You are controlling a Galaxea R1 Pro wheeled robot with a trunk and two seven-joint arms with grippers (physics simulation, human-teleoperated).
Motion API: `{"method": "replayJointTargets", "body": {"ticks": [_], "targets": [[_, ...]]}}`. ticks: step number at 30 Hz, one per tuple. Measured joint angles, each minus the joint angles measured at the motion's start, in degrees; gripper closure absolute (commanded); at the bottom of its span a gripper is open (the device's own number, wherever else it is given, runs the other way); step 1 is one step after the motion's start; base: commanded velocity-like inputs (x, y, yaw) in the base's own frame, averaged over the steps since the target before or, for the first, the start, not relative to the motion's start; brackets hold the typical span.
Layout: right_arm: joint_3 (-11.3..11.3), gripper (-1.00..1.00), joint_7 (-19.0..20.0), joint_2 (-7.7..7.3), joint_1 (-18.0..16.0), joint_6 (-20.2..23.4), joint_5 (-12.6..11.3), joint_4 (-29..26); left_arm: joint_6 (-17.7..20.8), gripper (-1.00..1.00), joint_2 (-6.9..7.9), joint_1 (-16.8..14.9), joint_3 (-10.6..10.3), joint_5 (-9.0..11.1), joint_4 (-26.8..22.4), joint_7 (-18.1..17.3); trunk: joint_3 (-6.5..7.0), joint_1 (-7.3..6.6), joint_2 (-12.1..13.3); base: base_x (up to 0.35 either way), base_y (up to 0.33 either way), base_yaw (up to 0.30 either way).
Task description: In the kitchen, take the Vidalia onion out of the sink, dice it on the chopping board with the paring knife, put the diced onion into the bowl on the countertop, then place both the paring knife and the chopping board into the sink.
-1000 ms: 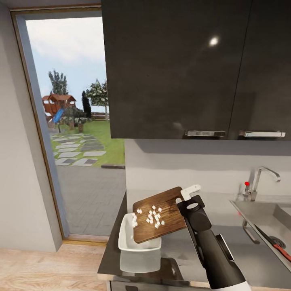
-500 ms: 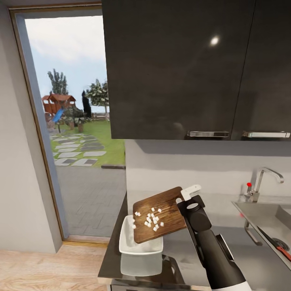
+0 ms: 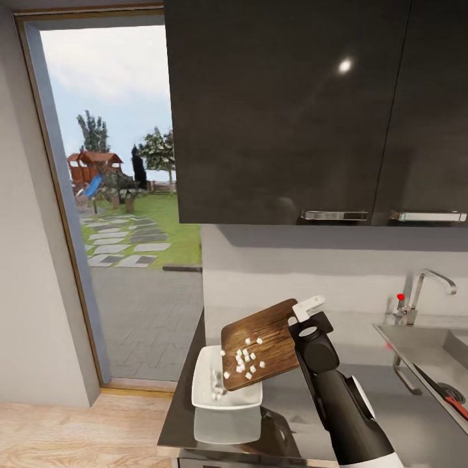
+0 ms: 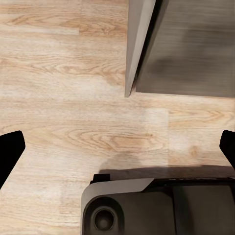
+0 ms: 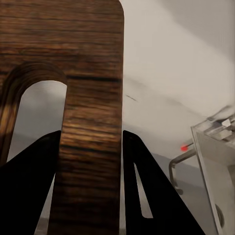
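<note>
Grey desk (image 3: 383, 390) w/ white bowl (image 3: 208, 390): right gripper (image 3: 305, 320) jaws clamped on tilted chopping board (image 3: 263, 344), diced onion (image 3: 246, 361) sliding; left gripper (image 4: 117, 147) jaws apart.

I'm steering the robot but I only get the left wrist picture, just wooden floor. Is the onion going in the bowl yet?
Observer: Some is. In the head view the chopping board is tilted over the bowl, and diced onion is sliding down it.
Operator: Who's holding the board?
Observer: The right gripper, clamped on the board's handle end beside the slot hole.
Operator: Where's the knife?
Observer: The paring knife already lies in the sink, red handle showing.
</note>
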Motion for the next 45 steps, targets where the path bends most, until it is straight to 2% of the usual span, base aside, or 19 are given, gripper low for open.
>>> {"method": "replayJointTargets", "body": {"ticks": [45], "targets": [[0.0,1.0,0.0,0.0,0.0,0.0,0.0,0.0,0.0,-1.0,0.0,0.0,0.0,0.0,0.0,0.0,0.0,0.0,0.0,0.015,0.022,0.0]]}}
